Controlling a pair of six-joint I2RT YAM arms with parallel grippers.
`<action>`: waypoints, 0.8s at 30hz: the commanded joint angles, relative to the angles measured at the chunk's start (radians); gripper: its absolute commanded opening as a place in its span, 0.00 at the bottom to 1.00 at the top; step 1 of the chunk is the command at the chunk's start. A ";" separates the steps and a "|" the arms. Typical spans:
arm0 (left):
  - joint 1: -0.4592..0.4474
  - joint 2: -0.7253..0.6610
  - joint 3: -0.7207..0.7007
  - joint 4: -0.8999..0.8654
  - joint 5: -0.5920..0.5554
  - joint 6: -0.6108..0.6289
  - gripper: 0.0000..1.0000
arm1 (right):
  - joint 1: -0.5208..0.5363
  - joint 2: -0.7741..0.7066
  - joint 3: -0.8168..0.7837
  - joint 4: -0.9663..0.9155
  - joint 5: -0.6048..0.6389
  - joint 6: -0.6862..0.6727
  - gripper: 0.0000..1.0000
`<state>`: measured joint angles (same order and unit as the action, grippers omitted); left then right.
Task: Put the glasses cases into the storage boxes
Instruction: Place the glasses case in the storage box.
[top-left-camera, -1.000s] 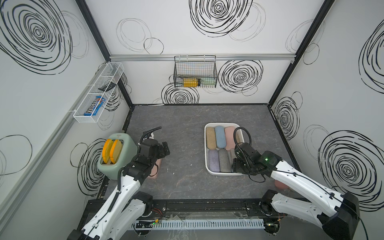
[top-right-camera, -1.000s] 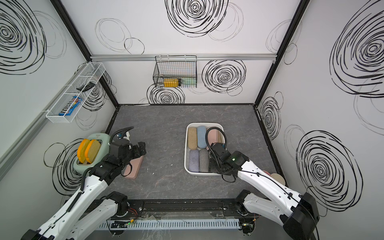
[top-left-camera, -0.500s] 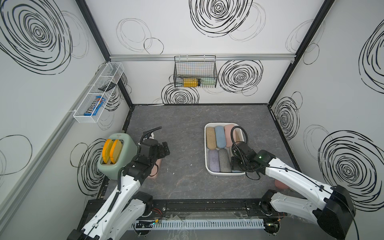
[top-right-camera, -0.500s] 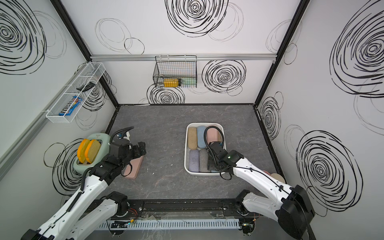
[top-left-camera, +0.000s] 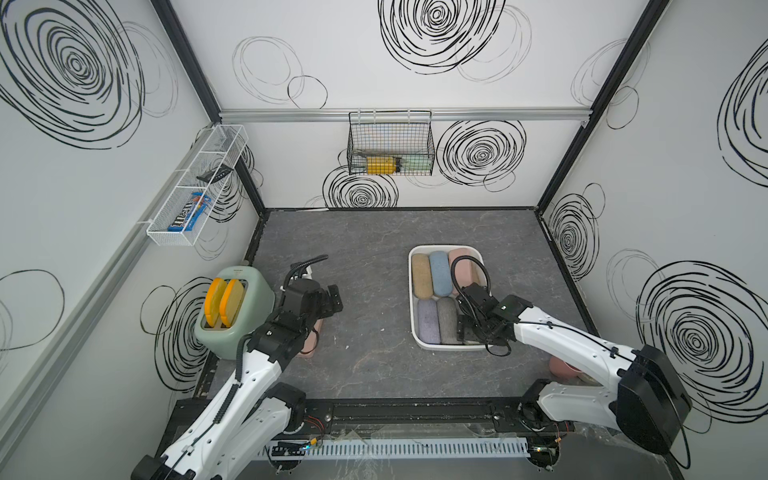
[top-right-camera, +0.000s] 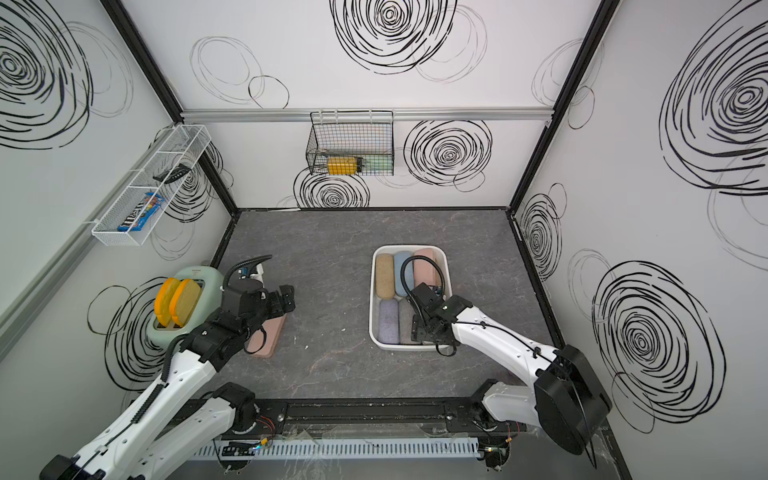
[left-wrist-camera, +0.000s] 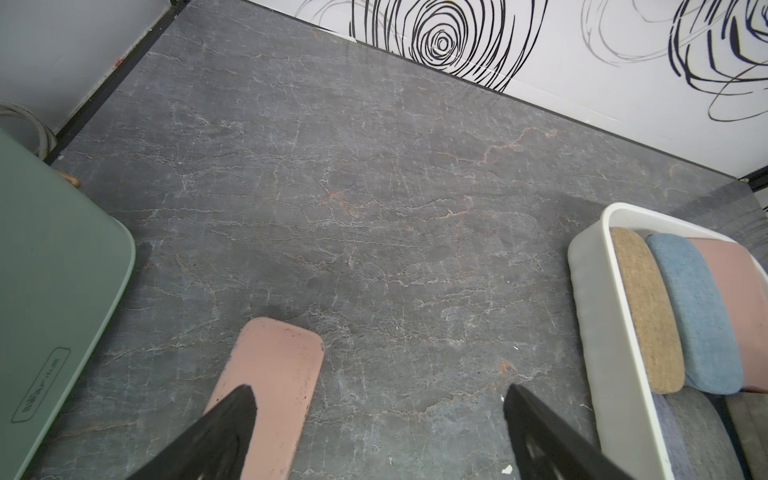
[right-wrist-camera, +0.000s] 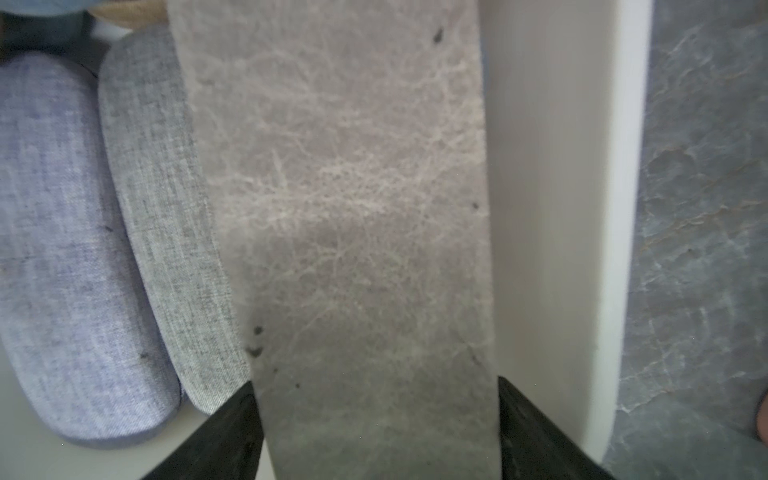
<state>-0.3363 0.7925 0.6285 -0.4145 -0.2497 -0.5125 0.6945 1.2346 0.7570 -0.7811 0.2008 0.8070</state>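
I log: worn grey case between my jaws, beside white bin wall; grey fabric case, lilac case alongside.

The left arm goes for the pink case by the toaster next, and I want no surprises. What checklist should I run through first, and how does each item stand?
1. The left claw is open: ok, fingers wide apart.
2. The pink case lies flat on the table with nothing on it: ok.
3. The left claw is centred over the pink case: not ok; only one finger overlaps it.
4. The leathery case is inside the bin: ok, alongside its wall.
5. The right claw is clear of the leathery case: not ok; its fingers flank the case's edges.
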 joint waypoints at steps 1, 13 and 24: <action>-0.017 -0.006 0.025 0.013 -0.035 0.003 0.98 | -0.002 -0.017 0.046 -0.062 0.042 0.032 0.89; -0.046 0.014 0.030 -0.002 -0.081 -0.006 0.99 | 0.082 -0.064 0.231 -0.188 0.044 0.084 0.94; 0.038 0.176 0.060 -0.038 -0.029 0.017 0.96 | 0.243 -0.095 0.276 -0.009 0.009 0.111 0.95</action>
<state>-0.3298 0.9295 0.6472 -0.4335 -0.3004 -0.5053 0.9073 1.1351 1.0142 -0.8474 0.2169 0.8902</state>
